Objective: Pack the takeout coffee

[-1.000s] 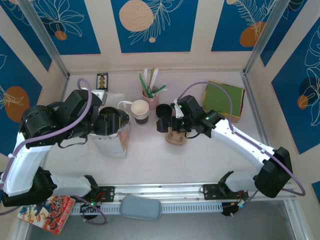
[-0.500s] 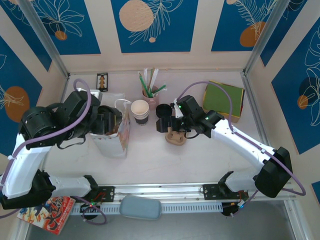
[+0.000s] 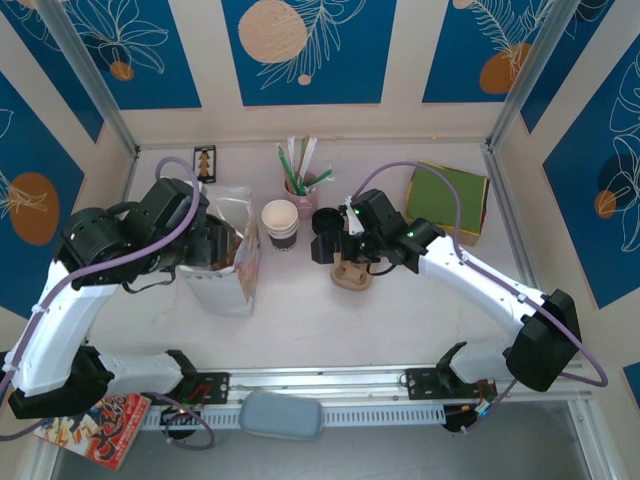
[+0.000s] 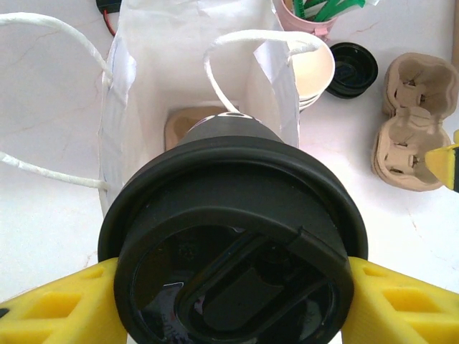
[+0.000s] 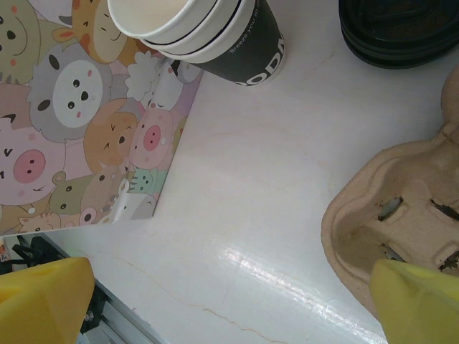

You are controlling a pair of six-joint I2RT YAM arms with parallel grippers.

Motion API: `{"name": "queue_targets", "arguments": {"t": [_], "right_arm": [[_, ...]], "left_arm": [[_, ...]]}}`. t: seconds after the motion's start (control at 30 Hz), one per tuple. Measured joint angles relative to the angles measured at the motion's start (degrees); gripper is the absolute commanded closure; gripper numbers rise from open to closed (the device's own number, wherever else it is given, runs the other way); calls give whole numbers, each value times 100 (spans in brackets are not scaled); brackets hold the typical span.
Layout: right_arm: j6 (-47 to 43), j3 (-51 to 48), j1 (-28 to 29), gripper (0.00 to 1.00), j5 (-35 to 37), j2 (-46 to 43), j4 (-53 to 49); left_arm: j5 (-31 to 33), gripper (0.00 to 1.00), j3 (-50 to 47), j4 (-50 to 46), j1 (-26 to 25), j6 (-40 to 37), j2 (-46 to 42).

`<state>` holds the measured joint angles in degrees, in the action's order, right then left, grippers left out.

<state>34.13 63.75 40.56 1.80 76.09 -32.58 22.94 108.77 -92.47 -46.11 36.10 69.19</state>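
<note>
A pale marbled table [image 3: 300, 310] is sitting inside a booth whose walls [image 3: 300, 60] are showing blue panels with white leaf drawings. At the near left corner, off the tabletop, a colourful comic book [image 3: 95, 428] is lying flat.

The left gripper [image 4: 229, 304] is clasping the takeout coffee [image 4: 233, 236]. Its yellow fingers [image 4: 50, 308] are pressing on opposite sides of the cup just under the round black lid. The cup is hanging upright directly over the open mouth of the white paper bag [image 3: 225, 288], which is standing on the left half of the table. I cannot tell whether the cup's base is already below the bag's rim. The bag's side, seen from the right wrist, is carrying cartoon animal faces.

Just beside the bag on the right, a stack of unlidded cups [image 3: 280, 222] is standing upright. Behind it, a pink cup [image 3: 298, 182] is holding green and white sticks. Next to the stack, loose black lids [image 3: 326, 220] are lying on the table.

Further right, a brown pulp cup carrier [image 3: 352, 275] is resting on the surface. The right gripper [image 5: 229, 308] is hovering low beside it, its jaws spread wide and holding nothing.

Near the back right corner, a flat green box [image 3: 447, 200] is lying well apart from everything else.
</note>
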Motion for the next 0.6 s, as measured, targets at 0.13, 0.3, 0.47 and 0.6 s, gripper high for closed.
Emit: {"name": "queue_targets", "arguments": {"t": [0.13,0.3,0.47,0.6], "right_arm": [[0,2,0,1,17,7,-2],[0,2,0,1,37,52,-2],[0,4,0,1,37,63,0],[0,24,0,1,37,70,-2]], "left_arm": [[-31,41,-31,0,94,-87,31],[-107,41,-59,0,144,-199,35],[-190,42,-79,0,155,-216,-9],[-192,41,-136,0,197,-219,-42]]}}
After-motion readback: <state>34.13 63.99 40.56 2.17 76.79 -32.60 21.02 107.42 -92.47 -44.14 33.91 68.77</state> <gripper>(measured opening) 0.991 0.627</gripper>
